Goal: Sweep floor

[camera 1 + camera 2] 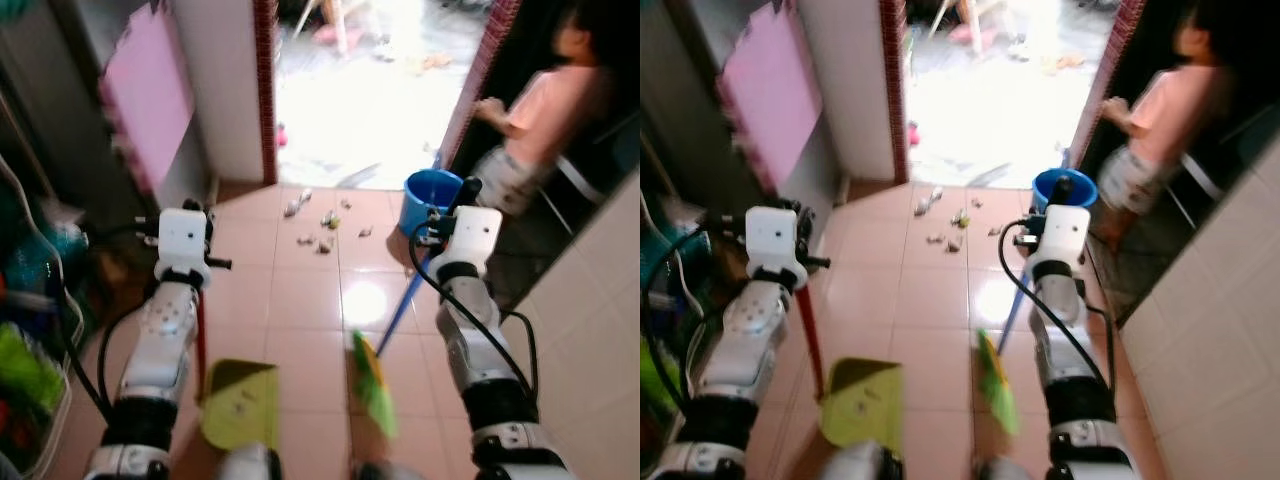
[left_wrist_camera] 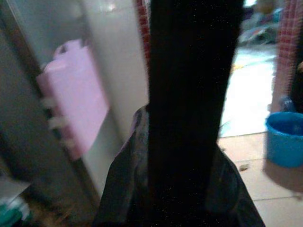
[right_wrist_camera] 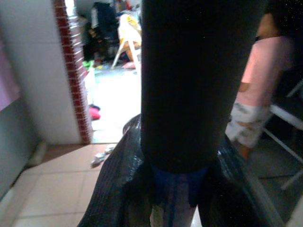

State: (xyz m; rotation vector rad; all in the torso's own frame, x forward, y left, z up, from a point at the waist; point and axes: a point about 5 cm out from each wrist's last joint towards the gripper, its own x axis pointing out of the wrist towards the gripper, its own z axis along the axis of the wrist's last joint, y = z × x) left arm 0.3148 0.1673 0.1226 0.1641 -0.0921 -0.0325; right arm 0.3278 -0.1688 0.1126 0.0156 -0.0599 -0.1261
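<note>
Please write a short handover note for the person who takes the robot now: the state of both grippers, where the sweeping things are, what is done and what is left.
Left gripper: jaws shut on the red handle of the yellow-green plastic dustpan, which sits on the pink tiled floor near the robot.
Right gripper: jaws shut on the blue handle of the broom; its green bristle head is down by the dustpan.
Small scattered litter lies ahead near the doorway, beside a blue plastic bucket.
A person in a pink shirt stands at the doorway, to the right.
Done: both tools in hand. Left: sweep the litter into the dustpan.
</note>
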